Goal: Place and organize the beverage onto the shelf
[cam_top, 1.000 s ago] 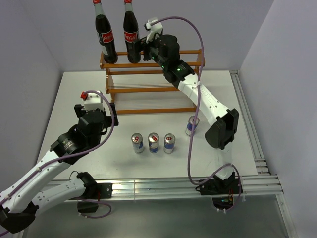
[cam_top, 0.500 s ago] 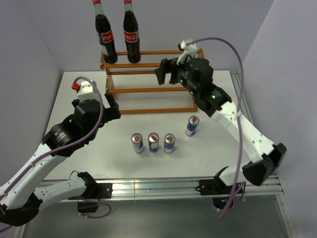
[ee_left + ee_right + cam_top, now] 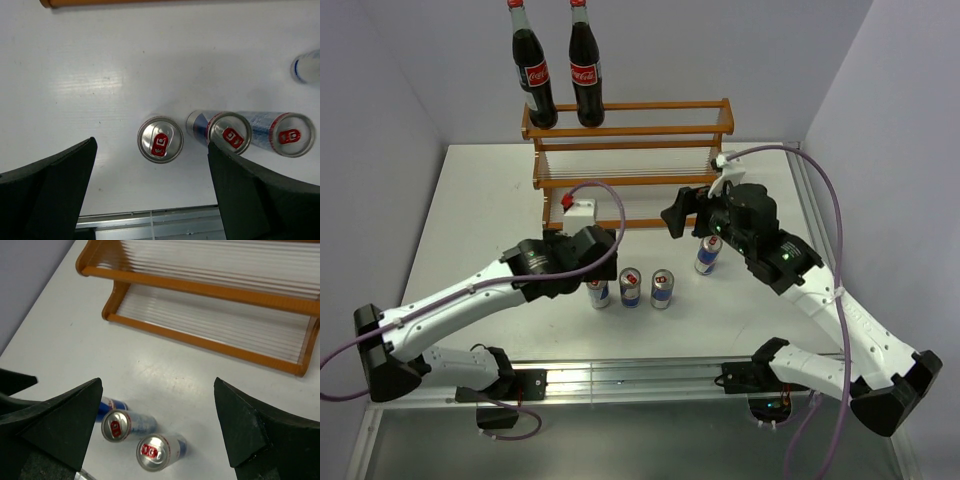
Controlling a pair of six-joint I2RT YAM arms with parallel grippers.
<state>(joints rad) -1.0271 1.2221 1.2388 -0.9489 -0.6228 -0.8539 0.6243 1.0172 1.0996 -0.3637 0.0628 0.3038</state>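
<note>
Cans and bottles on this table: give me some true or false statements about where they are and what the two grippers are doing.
1. Both cola bottles stand on the top tier of the shelf. True.
2. All four cans are on the shelf. False: they stand on the table in front of it.
3. The left gripper is shut on a can. False: it is open, hovering over the leftmost can.
4. The right gripper is open and holds nothing. True.
5. One lone can stands apart, right of a row of three. True.
</note>
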